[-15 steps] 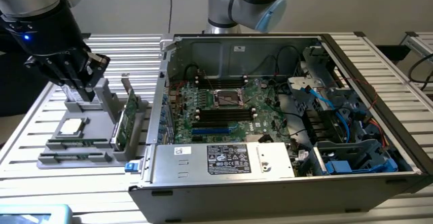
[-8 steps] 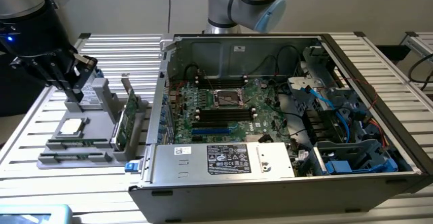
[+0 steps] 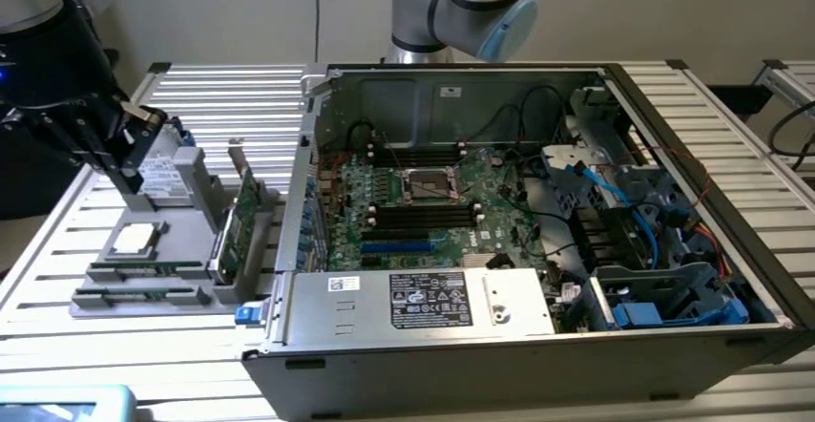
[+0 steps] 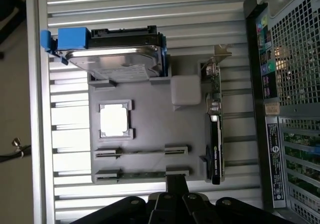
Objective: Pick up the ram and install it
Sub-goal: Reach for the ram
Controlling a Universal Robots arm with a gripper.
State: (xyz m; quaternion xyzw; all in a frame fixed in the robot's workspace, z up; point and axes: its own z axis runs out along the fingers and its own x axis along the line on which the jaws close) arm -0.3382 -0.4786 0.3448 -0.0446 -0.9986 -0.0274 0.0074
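The ram [image 4: 142,174] is a thin green stick standing on edge between two clips of the grey parts holder [image 4: 150,129], in the row farthest from the hard drive; in the exterior view that row [image 3: 134,295] is at the holder's near edge. My gripper [image 4: 172,196] hovers above the holder [image 3: 178,250], shut with nothing between its black fingers. In the exterior view the gripper [image 3: 121,159] hangs at the left, over the holder's far end. The open computer case [image 3: 305,279] lies beside the holder with the motherboard [image 3: 421,207] exposed, its black memory slots [image 3: 421,217] below the processor socket.
On the holder are a silver hard drive [image 4: 115,59] with a blue bracket, a processor [image 4: 114,120] and a tall green expansion card [image 4: 215,129] standing on the side nearest the case. Cables, drive cages and a power supply [image 3: 421,303] crowd the case. All rests on a slatted metal table [image 3: 191,365].
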